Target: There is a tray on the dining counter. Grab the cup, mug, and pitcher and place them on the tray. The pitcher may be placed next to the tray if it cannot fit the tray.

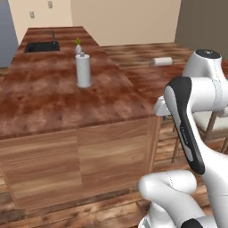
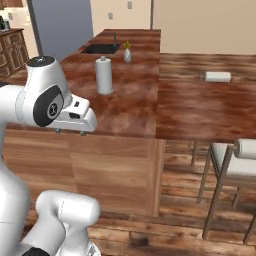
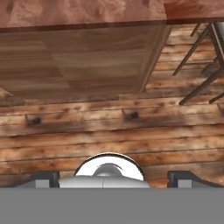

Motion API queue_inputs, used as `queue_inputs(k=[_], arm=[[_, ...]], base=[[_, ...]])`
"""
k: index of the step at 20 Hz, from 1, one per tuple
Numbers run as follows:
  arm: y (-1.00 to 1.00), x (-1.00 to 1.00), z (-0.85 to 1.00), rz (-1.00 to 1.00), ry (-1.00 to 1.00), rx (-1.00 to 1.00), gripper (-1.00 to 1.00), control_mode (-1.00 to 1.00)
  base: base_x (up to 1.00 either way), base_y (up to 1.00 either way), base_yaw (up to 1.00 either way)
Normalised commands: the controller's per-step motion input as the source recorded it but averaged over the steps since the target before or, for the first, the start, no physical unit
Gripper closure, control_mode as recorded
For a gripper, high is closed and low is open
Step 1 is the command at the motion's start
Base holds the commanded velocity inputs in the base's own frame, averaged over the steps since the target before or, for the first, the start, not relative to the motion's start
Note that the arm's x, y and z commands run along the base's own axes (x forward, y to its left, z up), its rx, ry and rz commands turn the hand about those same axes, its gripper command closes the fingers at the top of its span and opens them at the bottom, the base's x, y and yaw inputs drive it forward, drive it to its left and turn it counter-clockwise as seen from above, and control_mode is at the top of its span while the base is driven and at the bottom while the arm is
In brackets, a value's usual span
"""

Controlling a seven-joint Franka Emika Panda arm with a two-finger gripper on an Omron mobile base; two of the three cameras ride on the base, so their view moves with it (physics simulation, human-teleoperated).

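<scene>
Gripper (image 3: 113,178) is hanging with fingers wide apart and nothing between them, pointing down at the plank floor (image 3: 109,131) beside the cabinet front (image 3: 87,57). Dining counter (image 1: 58,93) is carrying a paper towel roll (image 1: 83,70), a small vase (image 1: 78,46), a sink (image 1: 42,46). A stool (image 2: 227,165) is standing at the counter's right side.

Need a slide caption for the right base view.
Paper towel roll upright on the counter, sink behind.
</scene>
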Motion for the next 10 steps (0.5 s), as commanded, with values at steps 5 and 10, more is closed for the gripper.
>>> queue_inputs(k=[5, 10], arm=[[0.00, 0.00, 0.00, 0.00, 0.00, 0.00, -1.00, 1.00], [0.00, 0.00, 0.00, 0.00, 0.00, 0.00, -1.00, 1.00]], base=[[0.25, 1.00, 0.00], [0.38, 1.00, 0.00]])
